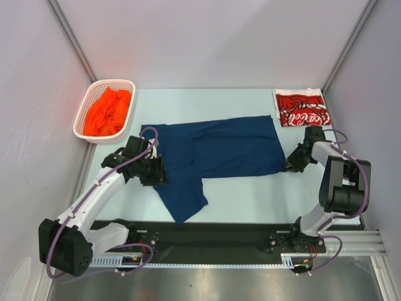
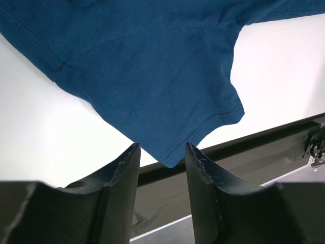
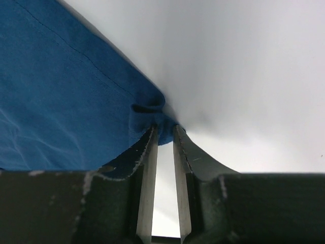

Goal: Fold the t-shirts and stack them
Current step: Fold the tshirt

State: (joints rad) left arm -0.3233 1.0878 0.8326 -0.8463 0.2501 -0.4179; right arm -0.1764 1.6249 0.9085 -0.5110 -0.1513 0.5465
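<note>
- Navy tee point(image 1: 219, 147) is lying spread across the middle of the table point(image 1: 250, 194), with one sleeve trailing toward the near edge. I'm reading this as the fold on this one just getting going.
- Orange tee point(image 1: 108, 113) is sitting bunched in the white basket point(image 1: 80, 119) at the far left.
- Red tee point(image 1: 302, 108) is lying folded in the far right corner, so I'm guessing that's the stack spot.
- Right gripper point(image 3: 163, 131) is around the navy tee's near right corner, fingers nearly together.
- Left gripper point(image 2: 161, 152) is hanging spread, with the sleeve tip sitting well below its fingers, unclamped. It's probably needing to close on that cloth before lifting.
</note>
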